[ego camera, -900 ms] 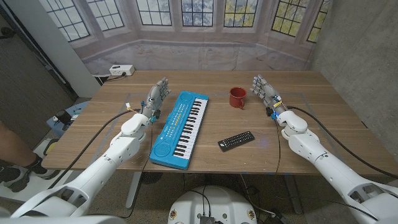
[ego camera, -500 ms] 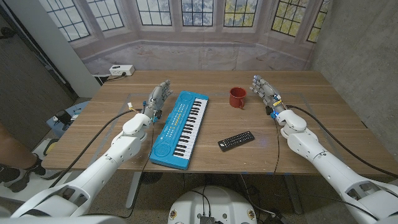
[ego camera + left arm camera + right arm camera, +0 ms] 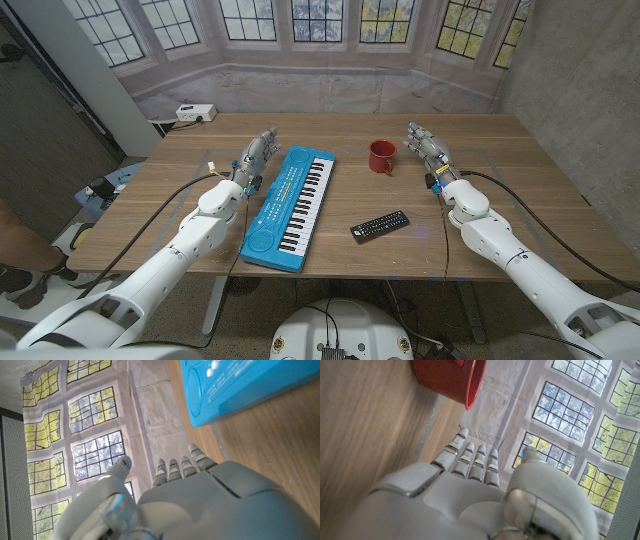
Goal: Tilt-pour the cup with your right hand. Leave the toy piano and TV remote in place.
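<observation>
A red cup (image 3: 381, 156) with a handle stands upright on the wooden table (image 3: 520, 180), right of the piano's far end; its rim and side also show in the right wrist view (image 3: 451, 379). My right hand (image 3: 426, 148) stands a short way to the cup's right, fingers straight and apart, holding nothing (image 3: 470, 485). The blue toy piano (image 3: 291, 205) lies mid-table, its corner seen in the left wrist view (image 3: 240, 385). A black TV remote (image 3: 379, 226) lies near the front edge. My left hand (image 3: 255, 155) stands left of the piano, fingers extended, holding nothing (image 3: 200, 495).
A white power strip (image 3: 195, 113) sits at the table's far left corner. Behind the table hangs a backdrop printed with windows (image 3: 330, 30). A person's leg and shoe (image 3: 15, 270) show at the left edge, off the table.
Both hands have shifted only slightly; the right hand edged a little to the left. The cup, piano and remote have not moved.
</observation>
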### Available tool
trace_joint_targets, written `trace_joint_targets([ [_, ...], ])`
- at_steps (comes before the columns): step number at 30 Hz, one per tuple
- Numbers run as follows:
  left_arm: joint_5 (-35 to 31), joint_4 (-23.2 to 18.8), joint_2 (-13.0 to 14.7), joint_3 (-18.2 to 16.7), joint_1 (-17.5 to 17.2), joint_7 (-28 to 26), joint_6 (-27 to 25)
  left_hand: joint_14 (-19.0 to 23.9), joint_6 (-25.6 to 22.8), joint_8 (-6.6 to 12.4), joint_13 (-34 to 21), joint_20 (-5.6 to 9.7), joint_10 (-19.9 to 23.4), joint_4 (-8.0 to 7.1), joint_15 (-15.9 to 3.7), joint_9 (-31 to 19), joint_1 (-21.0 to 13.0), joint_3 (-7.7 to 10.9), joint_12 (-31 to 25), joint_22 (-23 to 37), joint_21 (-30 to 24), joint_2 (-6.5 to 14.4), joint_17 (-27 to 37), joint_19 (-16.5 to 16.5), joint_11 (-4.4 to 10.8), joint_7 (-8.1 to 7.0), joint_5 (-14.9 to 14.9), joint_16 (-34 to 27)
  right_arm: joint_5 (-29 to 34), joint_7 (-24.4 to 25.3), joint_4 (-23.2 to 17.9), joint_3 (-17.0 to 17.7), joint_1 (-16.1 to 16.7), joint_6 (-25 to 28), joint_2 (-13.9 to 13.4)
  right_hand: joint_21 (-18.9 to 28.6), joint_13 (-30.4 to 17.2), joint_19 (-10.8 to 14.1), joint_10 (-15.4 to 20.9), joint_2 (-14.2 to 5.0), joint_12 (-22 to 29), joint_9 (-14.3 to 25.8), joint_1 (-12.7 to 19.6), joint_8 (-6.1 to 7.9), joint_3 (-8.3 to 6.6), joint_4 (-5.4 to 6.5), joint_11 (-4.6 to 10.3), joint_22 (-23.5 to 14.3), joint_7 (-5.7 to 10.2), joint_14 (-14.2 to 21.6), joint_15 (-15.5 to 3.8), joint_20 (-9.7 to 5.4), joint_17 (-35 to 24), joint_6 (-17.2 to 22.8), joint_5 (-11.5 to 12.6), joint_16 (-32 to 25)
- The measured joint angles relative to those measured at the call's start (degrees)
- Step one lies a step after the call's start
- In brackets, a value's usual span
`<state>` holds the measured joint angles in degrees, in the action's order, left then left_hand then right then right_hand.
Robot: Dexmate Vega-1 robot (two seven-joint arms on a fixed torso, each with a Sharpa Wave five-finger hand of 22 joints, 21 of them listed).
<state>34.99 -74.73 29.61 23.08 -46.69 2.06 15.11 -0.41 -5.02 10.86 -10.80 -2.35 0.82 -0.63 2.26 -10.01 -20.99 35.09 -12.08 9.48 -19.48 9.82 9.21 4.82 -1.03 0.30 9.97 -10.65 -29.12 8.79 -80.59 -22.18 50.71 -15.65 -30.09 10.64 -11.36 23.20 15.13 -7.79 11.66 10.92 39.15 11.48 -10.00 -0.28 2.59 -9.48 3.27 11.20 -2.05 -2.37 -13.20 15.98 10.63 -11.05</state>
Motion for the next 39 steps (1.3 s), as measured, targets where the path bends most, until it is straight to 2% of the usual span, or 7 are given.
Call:
trace_joint_targets([
  [5,-0.2,0.4,-0.1,0.2,0.4,0.3,0.2,0.2,0.0,0.00,0.0,-0.21,0.0,0.49,-0.22,0.0,-0.6,-0.01,0.0,0.0,0.2,0.1,0.0,0.2,0.00,0.00,0.2,0.0,2.3,3.0,-2.3,-0.3,1.0,1.2,-0.4,0.0,0.0,0.0,0.5,0.53,0.0,0.0,0.5,0.00,0.03,-0.92,0.31,0.0,0.00,0.0,0.00,-0.02,0.3,0.0,0.0,0.0],
  [13,-0.5,1.1,-0.2,0.3,0.8,0.6,0.7,0.5,0.0,0.00,0.0,-0.42,0.3,0.67,0.10,0.0,-0.6,0.16,0.0,0.0,0.2,0.1,0.0,0.4,-0.31,0.00,0.2,0.0,4.2,5.4,-4.9,-0.9,2.1,2.2,-0.6,0.0,0.0,-0.1,1.5,1.43,0.0,0.0,1.4,0.00,0.04,-2.51,-0.65,0.0,-1.36,-0.4,0.01,-0.11,0.9,0.5,-0.3,0.0],
  [14,-0.5,1.1,-0.2,0.3,0.8,0.6,0.7,0.5,0.0,0.00,0.0,-0.42,0.3,0.82,0.10,0.0,-0.6,0.00,0.0,0.0,0.2,0.1,0.0,0.4,-0.31,0.00,0.2,0.0,6.5,8.1,-5.1,-1.0,2.2,3.1,-0.5,0.0,0.0,-0.1,1.6,1.65,0.0,0.0,1.6,0.00,0.11,-2.76,-0.82,0.0,-1.57,-0.6,-0.14,-0.11,1.0,0.7,-0.3,0.0],
  [18,-0.5,1.6,-0.2,0.3,1.1,0.9,0.9,0.5,0.0,0.00,0.0,-0.42,0.3,0.81,0.09,0.0,-0.8,0.00,0.0,0.0,0.2,-0.1,0.0,0.4,-0.31,0.00,0.2,0.0,8.3,10.3,-5.7,-1.3,2.4,3.8,-0.2,0.0,0.2,-0.1,3.3,2.26,0.3,-0.2,2.3,0.39,0.28,-4.01,-3.00,0.0,-3.53,-0.7,-0.29,-0.11,1.2,2.1,-0.3,0.0],
  [24,-0.5,2.9,-0.4,0.3,1.8,1.6,1.3,0.5,-0.3,0.00,0.0,-0.42,0.3,1.20,0.09,0.0,-1.1,0.07,0.0,0.0,0.5,0.2,0.0,0.4,-0.30,0.31,0.2,0.0,11.0,13.8,-7.0,-1.7,3.1,4.7,0.6,0.0,0.5,0.3,6.0,2.79,0.4,-0.3,2.8,0.62,0.08,-5.14,-5.86,0.0,-5.98,0.9,1.39,0.34,1.7,4.5,-0.3,-0.8],
  [28,-0.5,4.3,-0.8,0.4,2.6,2.6,1.8,0.5,-0.3,0.00,0.0,-0.31,0.3,1.29,0.10,-0.3,-1.1,0.17,0.0,0.0,0.6,0.2,0.0,0.5,-0.30,0.31,0.2,0.0,12.7,16.0,-8.1,-1.9,3.7,5.4,1.1,0.0,0.7,0.7,7.3,3.47,0.9,-0.5,3.5,0.83,-0.05,-6.24,-7.10,0.0,-7.09,1.8,1.77,0.73,2.0,5.6,-0.3,-0.8],
  [39,-0.5,7.6,-1.7,0.9,4.7,4.6,2.6,0.5,-0.4,0.00,0.0,-0.62,0.6,1.67,0.09,-0.3,-1.5,0.07,0.0,0.3,0.8,0.1,0.0,0.8,-0.62,0.19,0.2,0.3,18.0,22.8,-11.4,-2.1,6.3,7.3,2.0,0.0,1.0,1.1,8.9,4.45,0.9,-0.5,4.4,0.83,-0.11,-7.53,-7.05,0.2,-7.90,3.4,2.17,1.14,2.3,6.4,-0.3,-1.3],
])
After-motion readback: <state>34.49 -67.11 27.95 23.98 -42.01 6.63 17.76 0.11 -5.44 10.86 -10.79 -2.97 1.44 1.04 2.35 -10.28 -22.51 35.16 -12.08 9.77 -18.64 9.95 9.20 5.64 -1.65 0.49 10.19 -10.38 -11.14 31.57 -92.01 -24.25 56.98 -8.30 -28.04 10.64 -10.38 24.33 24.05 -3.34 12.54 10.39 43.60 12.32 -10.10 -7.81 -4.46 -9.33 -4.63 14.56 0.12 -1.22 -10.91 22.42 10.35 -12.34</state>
